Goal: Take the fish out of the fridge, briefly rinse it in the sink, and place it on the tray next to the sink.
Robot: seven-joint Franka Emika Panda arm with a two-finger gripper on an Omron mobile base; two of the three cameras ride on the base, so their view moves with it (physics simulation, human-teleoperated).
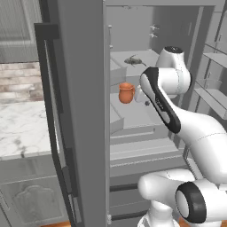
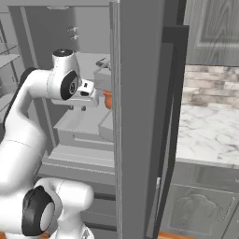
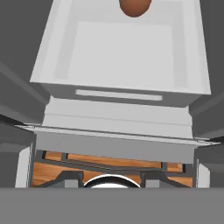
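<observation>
The fridge [image 1: 84, 115] stands open, its dark-framed door edge close to the cameras. The slim dark grey fish [image 1: 134, 60] lies on an upper inner shelf, also seen as a small grey shape, the fish [image 2: 103, 62]. My gripper [image 1: 142, 101] hangs in front of the middle shelf, below the fish and right of the orange-brown clay pot [image 1: 126, 93]. It points downward, and in the hand view the gripper [image 3: 113, 179] has its fingertips [image 3: 72, 180] wide apart with nothing between them. The sink and the tray are out of view.
The clay pot [image 3: 134, 6] sits at the back of a pale shelf [image 3: 122, 48]. Door racks [image 1: 213, 88] line the right side. A marble counter [image 1: 22, 128] flanks the fridge, with grey cabinets below. My own arm [image 1: 164, 106] crosses the fridge opening.
</observation>
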